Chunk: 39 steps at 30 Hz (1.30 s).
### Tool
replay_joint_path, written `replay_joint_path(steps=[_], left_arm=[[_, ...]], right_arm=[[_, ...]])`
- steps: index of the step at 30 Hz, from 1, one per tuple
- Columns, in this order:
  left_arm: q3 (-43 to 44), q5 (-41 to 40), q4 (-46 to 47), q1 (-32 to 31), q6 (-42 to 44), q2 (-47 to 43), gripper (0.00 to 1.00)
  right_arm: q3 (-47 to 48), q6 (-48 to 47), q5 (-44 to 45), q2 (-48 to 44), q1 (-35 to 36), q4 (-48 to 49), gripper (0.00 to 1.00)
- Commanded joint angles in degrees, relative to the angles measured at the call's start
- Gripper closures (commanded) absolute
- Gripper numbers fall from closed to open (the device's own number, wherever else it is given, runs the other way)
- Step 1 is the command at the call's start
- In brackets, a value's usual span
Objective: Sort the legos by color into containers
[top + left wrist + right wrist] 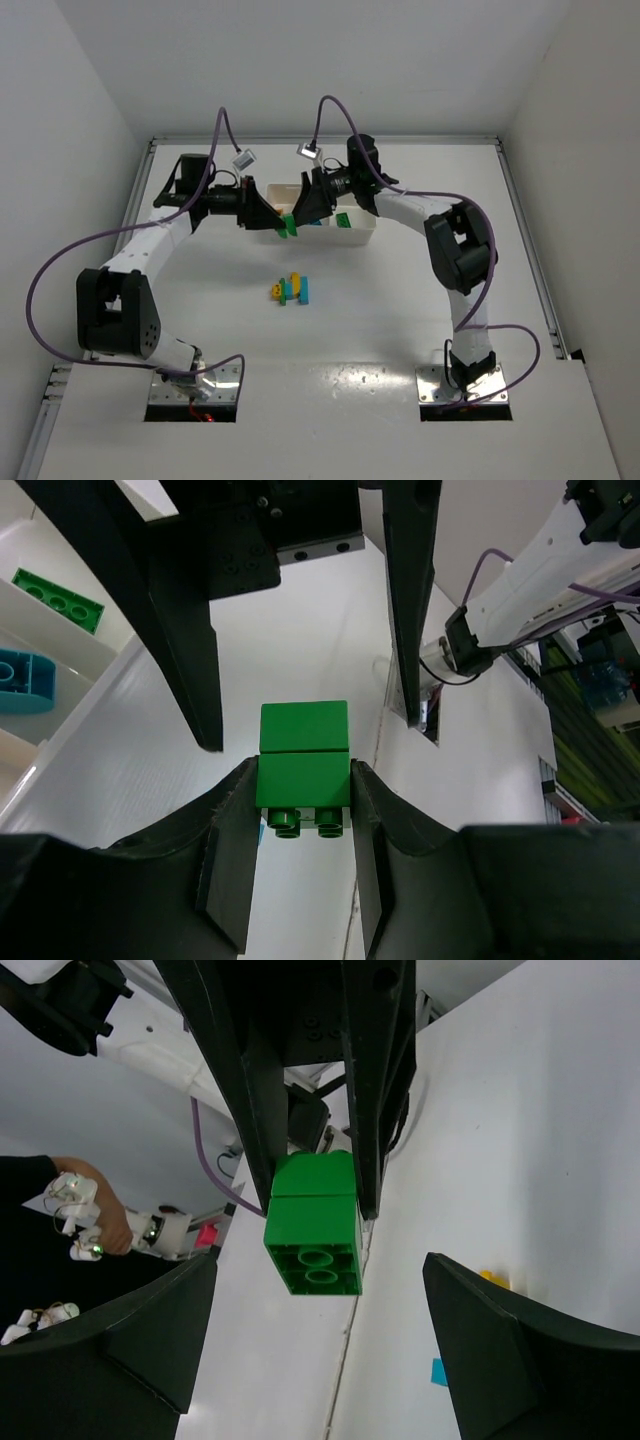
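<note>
Inspector: Colour of the stacked bricks (303, 755)?
Clerk: Uniform green throughout. The left gripper (303, 810) and right gripper (320, 1260) are matt black.
Inspector: Tray (362, 238)?
Clerk: Plain white. Inside, one green flat brick (58, 600) and one cyan brick (25, 680).
Inspector: Loose pile (292, 290)?
Clerk: Yellow, cyan and green mixed.
Inspector: Remainder?
Clerk: Table (400, 320) white; cables (483, 570) purple; arms (150, 240) white with black joints; base plates (225, 385) silver.
</note>
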Motion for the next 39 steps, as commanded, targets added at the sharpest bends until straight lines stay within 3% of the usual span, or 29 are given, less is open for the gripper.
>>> replay_joint_path(steps=[1,5,8,9,11,12,15,20,22,23,24,25,26,27,28,33,37,38,39], left_arm=[[2.5,1.6,1.7,-1.0,0.8,0.4,0.8],[3.0,1.0,1.7,-1.6,0.8,0.4,0.8],[3.0,0.5,1.7,-1.6,0.8,0.4,0.8],[3.0,0.5,1.7,-2.1,0.8,0.4,0.8],[3.0,-0.2,1.7,-2.1,0.8,0.4,0.8],[2.4,-0.2,1.7,-2.1,0.8,0.4,0.8],[1.1,-1.5,1.7,-2.1,0.8,-1.2,0.81],[-5.6,-7.8,1.7,-1.6,1.3,-7.3,0.82],[-6.2,-10.4,2.9,-2.4,1.3,-8.8,0.82],[-6.2,-14.9,3.4,-3.7,1.3,-9.4,0.82],[-6.2,-16.7,5.5,-4.2,0.3,-9.4,0.82],[-6.2,-18.9,6.1,-4.7,-0.5,-9.4,0.82],[-3.8,-24.0,6.1,-6.1,-1.1,-8.6,0.82],[-2.9,-25.6,6.8,-6.8,-1.1,-8.0,0.81],[-1.7,-27.8,7.3,-7.5,-1.1,-7.4,0.81],[7.2,-43.3,7.9,-13.7,-2.4,-0.6,0.8],[11.9,-49.4,7.9,-17.7,-3.1,4.7,0.76],[13.6,-50.3,7.9,-18.9,-3.1,5.7,0.76],[14.3,-51.6,7.9,-18.9,-3.1,6.7,0.76]], right_arm=[[2.2,0.0,-0.8,-3.2,1.8,3.6,0.17],[1.5,0.0,-0.8,-3.7,2.3,4.3,0.23],[1.5,0.0,-0.8,-3.7,2.3,4.9,0.41],[1.5,0.0,-0.3,-3.7,2.3,4.9,0.54],[1.0,0.0,-0.3,-4.2,2.3,5.4,0.71],[0.3,0.0,-0.3,-4.2,2.3,5.4,0.89],[-2.2,-0.5,0.2,-6.2,0.4,5.4,1.0],[-8.9,-4.1,0.8,-12.3,-7.5,2.4,1.0],[-8.9,-9.2,2.1,-13.5,-10.2,-7.0,1.0],[-7.3,-21.6,5.9,-13.5,-12.6,-14.2,1.0],[-4.6,-31.8,9.9,-14.2,-13.5,-37.0,1.0],[-1.5,-41.9,21.6,-13.7,-13.5,-47.3,1.0],[2.2,-55.7,28.0,-13.7,-12.7,-53.9,1.0],[2.2,-58.6,34.6,-13.7,-12.1,-57.1,1.0],[2.2,-59.6,42.0,-13.2,-12.1,-57.8,1.0],[1.0,-61.7,52.2,-11.2,-12.1,-57.2,1.0],[-0.2,-61.7,57.4,-10.7,-11.6,-55.0,0.98],[-0.2,-61.7,58.3,-10.7,-11.1,-54.3,0.82],[-0.8,-61.7,59.8,-10.2,-11.1,-54.3,0.73]])
